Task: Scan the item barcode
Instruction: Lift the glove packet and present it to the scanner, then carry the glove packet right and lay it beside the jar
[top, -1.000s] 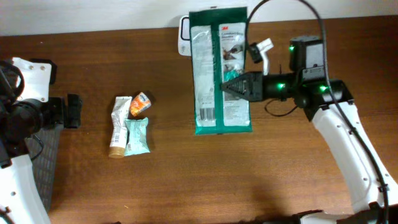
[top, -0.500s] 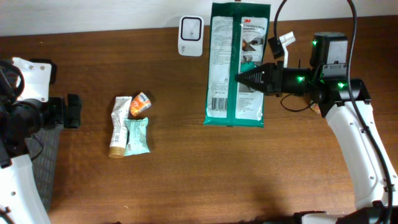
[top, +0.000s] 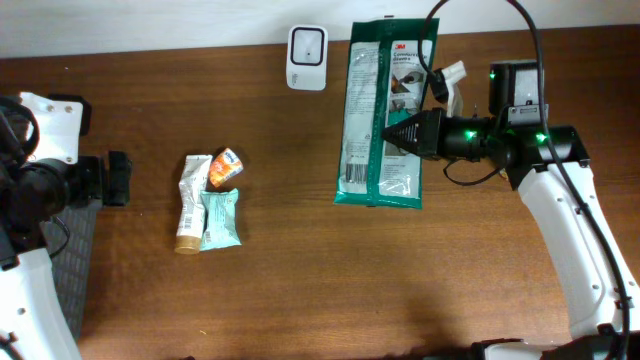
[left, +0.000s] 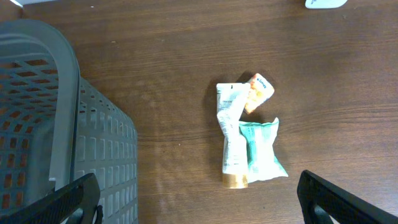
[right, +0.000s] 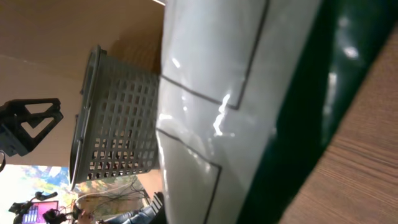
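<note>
One green packet (top: 365, 110) pinched in right gripper (top: 390, 133), fingertips hidden — left gripper (left: 200, 200) wide, empty

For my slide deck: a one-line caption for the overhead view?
Right claw holds a green 3M packet near the white scanner.

Wooden table (top: 300, 290): white scanner (top: 307, 44) at 12 o'clock; tube (top: 189, 205), orange packet (top: 226, 168) and teal pouch (top: 220, 218) clustered, touching, at 9 o'clock; grey basket (top: 76, 250) beyond them.
</note>
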